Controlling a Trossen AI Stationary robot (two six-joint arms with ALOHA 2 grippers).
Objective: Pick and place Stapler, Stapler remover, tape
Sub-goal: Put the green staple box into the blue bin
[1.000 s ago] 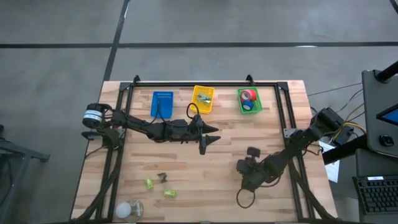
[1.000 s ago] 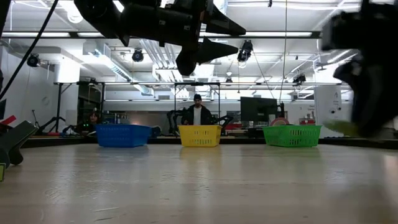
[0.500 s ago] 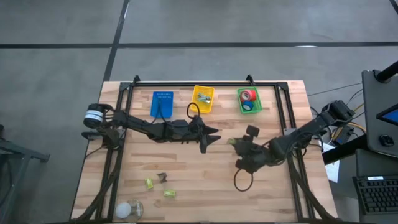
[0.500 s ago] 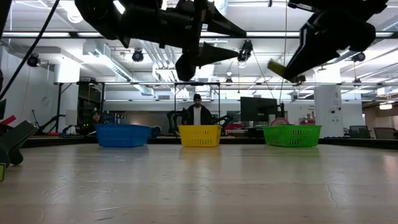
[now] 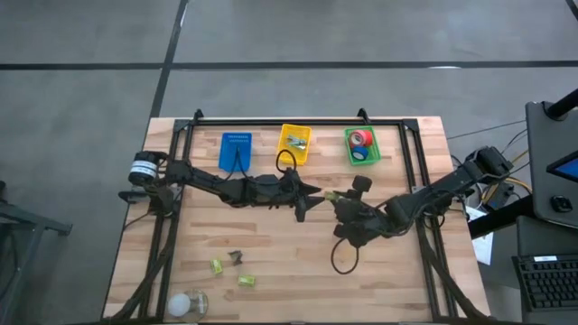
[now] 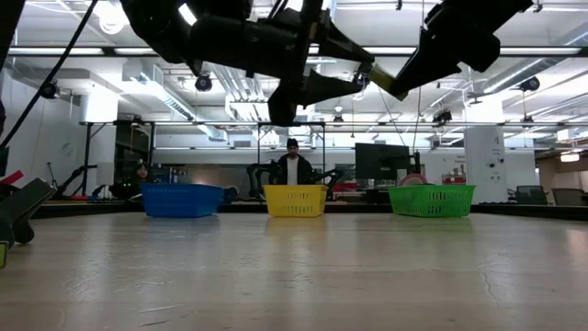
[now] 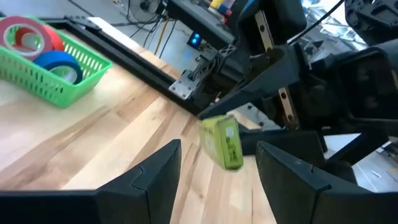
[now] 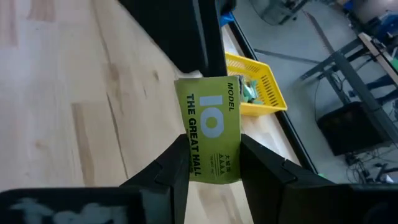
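1. A yellow-green box [image 8: 208, 130] printed "MODEL 10 THE GREAT HALL", seemingly a staple box, is held above the middle of the bench [image 5: 271, 262], clamped between the fingers of the right gripper [image 5: 336, 200].
2. The left gripper [image 5: 307, 196] hangs just beside it, fingers half open and holding nothing.
3. Red and blue tape rolls [image 5: 360, 143] lie in the green basket [image 5: 349, 149] at the bench's far edge, toward the right corner.
4. The yellow basket [image 5: 293, 144] sits mid-edge with small items inside; the blue basket [image 5: 237, 150] stands to its left.
5. Near the front-left corner lie two yellow-green pieces [image 5: 218, 265], a small dark tool [image 5: 236, 258] and a pale round object [image 5: 181, 303].
6. A person [image 6: 291, 169] stands in the room beyond.
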